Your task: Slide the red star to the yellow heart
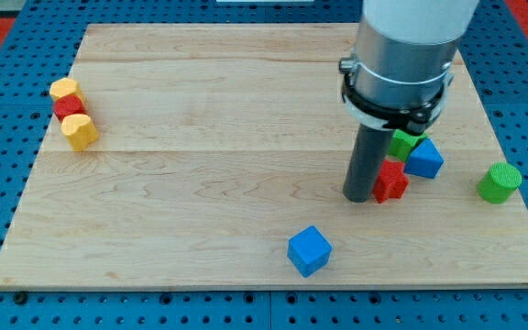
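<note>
The red star (392, 181) lies at the board's right, touching the right side of my rod. My tip (359, 198) rests on the board just to the view's left of the star. The yellow heart (80, 131) lies far off at the view's left edge of the board, the lowest of a column of three blocks. Above it is a red block (69, 106), partly hidden between the two yellows, and above that another yellow block (64, 89).
A green block (401, 143) and a blue block (425, 158) crowd the red star from the view's top and right. A green cylinder (500, 182) stands near the right edge. A blue cube (309, 250) sits near the bottom edge.
</note>
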`<state>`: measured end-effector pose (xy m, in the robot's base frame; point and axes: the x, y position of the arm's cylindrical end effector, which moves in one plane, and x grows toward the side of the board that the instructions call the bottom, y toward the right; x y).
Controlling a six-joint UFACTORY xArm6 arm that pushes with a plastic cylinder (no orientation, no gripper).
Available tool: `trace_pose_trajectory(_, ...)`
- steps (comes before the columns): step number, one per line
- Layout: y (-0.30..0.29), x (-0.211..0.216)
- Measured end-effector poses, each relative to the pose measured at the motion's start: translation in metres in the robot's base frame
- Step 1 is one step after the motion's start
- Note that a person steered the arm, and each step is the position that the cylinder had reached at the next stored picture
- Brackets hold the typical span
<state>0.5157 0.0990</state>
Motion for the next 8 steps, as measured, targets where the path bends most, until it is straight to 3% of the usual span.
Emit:
trace_pose_trajectory(2, 0.11, 0.016)
trace_pose_trajectory(3, 0.082, -0.005)
trace_pose_trajectory(5, -0.075, -0.058)
trace_pose_trajectory(6, -0.103, -0.086)
trace_pose_trajectory(8, -0.046, -0.11)
